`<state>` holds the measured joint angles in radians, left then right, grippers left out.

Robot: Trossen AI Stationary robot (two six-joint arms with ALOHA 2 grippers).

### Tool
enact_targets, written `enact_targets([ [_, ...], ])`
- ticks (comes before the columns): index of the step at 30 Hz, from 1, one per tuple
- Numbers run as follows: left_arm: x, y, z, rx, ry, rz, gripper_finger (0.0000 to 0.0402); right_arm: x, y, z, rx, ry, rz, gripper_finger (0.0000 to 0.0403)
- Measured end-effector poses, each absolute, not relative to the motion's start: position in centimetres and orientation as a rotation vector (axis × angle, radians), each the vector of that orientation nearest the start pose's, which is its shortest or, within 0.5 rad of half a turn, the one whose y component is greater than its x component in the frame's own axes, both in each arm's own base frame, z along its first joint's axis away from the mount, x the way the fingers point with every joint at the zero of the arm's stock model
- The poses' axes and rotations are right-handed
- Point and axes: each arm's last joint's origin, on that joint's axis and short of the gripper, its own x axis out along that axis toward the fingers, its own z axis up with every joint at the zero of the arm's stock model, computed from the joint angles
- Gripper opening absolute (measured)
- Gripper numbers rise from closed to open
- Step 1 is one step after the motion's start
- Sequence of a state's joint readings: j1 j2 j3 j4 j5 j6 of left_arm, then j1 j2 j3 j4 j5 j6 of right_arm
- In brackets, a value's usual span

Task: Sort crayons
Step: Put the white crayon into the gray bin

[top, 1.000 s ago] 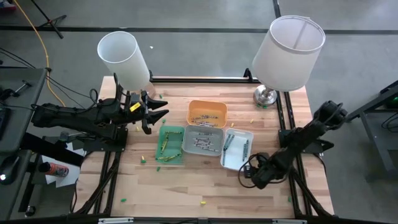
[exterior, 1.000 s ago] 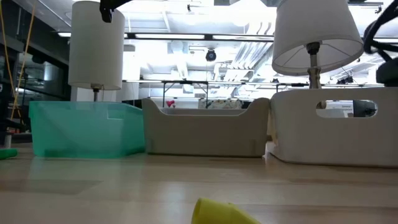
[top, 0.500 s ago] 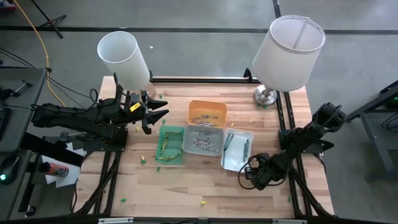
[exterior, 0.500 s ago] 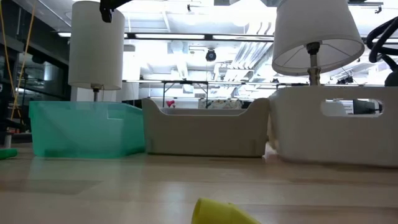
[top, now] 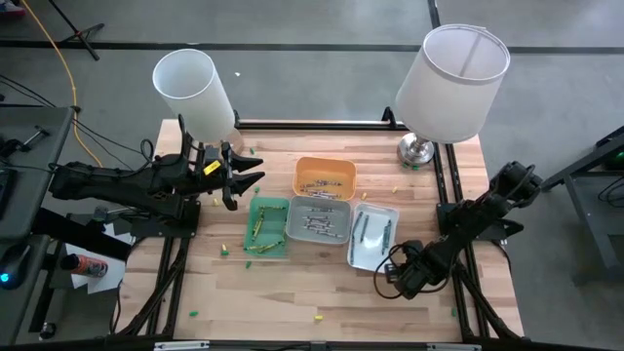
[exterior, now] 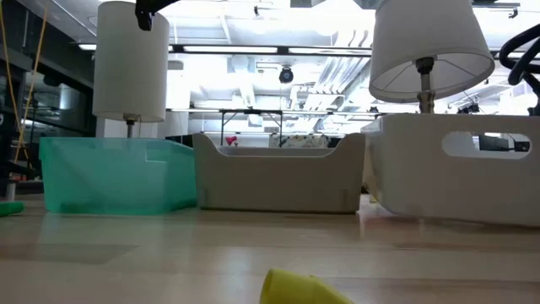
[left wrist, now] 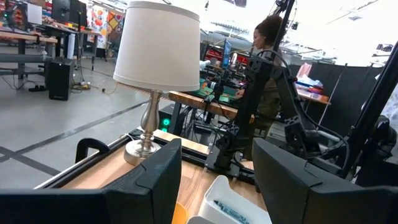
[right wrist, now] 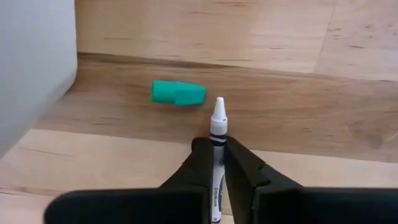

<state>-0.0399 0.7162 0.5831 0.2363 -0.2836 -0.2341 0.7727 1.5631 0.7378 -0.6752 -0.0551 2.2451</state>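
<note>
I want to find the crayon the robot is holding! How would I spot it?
Find the big lamp at the table's right back corner, then follow that side toward the front to the right gripper, just in front of the white tray. Its fingers pinch a white crayon. Unlike the loose teal piece on the wood ahead of its tip, it is long, pointed and held.

Grey concrete floor [top: 312, 24] fills the frame's upper part; in the low view, bright white ceiling lights [exterior: 278, 25] span the top.
</note>
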Motion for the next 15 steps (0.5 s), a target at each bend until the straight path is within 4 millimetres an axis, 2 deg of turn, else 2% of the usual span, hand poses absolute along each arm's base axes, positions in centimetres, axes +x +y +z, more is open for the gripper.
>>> enact_targets([
  [10,16.7,0.1,31.4,-0.249,-0.131,0.231,0.0184,17.5,17.2,14.4,1.184,1.279,-1.045,0.0003],
  [15,16.7,0.1,31.4,-0.249,-0.13,0.231,0.0184,17.7,17.3,15.8,1.148,1.287,-1.017,0.0002],
])
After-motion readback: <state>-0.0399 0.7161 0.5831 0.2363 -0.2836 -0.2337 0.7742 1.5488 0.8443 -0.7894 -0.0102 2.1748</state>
